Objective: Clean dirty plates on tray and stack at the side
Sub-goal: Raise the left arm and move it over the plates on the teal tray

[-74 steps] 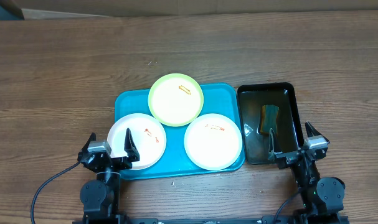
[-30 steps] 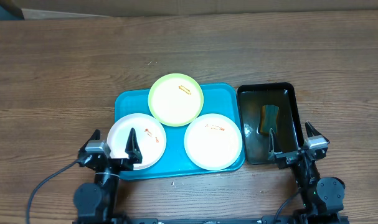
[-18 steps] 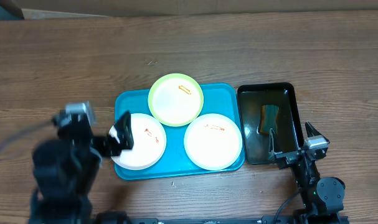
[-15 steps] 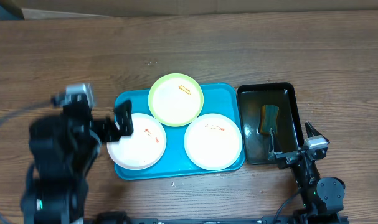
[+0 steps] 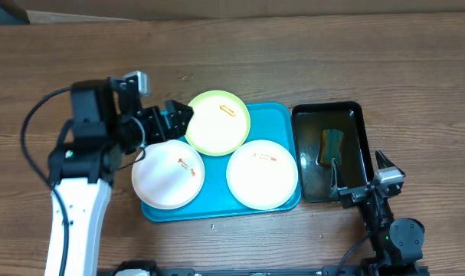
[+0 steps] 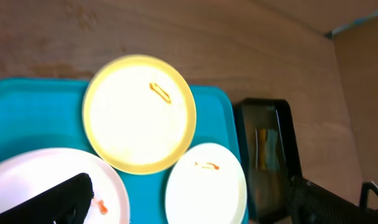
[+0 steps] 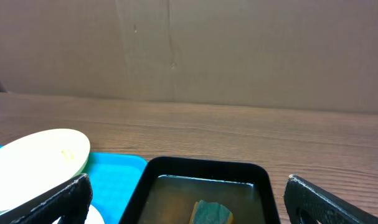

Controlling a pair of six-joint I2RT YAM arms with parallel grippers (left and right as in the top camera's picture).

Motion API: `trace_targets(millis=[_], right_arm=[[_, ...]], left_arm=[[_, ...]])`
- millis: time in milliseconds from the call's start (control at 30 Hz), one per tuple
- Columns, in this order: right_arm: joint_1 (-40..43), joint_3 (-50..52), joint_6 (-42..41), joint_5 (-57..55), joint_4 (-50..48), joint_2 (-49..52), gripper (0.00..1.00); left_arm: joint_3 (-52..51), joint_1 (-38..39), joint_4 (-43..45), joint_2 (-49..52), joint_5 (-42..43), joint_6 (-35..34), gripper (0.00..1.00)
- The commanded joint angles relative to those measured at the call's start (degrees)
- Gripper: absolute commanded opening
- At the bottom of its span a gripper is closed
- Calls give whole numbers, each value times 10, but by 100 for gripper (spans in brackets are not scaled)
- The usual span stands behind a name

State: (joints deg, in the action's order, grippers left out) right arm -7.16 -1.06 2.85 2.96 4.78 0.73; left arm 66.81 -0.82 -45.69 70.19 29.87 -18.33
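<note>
The left arm is off its rest! A moment ago it sat parked at the near edge. Now the left end effector (image 5: 171, 119) hangs over the far-left part of the teal tray (image 5: 282, 115), fingers spread wide and holding nothing, just beside the yellow-green plate (image 5: 217, 123). The left white plate (image 5: 168, 173) and right white plate (image 5: 262, 174) lie nearer, all three on the tray, orange smears showing. The right end effector (image 5: 361, 180) hasn't budged: spread too, empty, at the near end of the black tray (image 5: 296, 153), where the sponge (image 5: 332, 146) lies. By the look of it the job has barely started: nothing wiped, nothing stacked on the worktop (image 5: 332, 61).
</note>
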Motion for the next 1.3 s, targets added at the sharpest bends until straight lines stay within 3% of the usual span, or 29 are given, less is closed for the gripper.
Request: trace_targets(millis=[0, 967, 1033, 1167, 1267], right_arm=[[2, 6, 2, -3, -2, -5, 100], [2, 6, 2, -3, -2, -5, 100], [2, 6, 2, -3, -2, -5, 100], [2, 6, 2, -3, -2, -5, 100], [2, 6, 2, -3, -2, -5, 100]], left_arm=[[12, 19, -1, 24, 26, -19, 100], [12, 106, -26, 45, -144, -14, 100], [12, 107, -34, 45, -150, -14, 93], [12, 106, -54, 45, -151, -14, 95], [12, 106, -63, 45, -151, -14, 85]])
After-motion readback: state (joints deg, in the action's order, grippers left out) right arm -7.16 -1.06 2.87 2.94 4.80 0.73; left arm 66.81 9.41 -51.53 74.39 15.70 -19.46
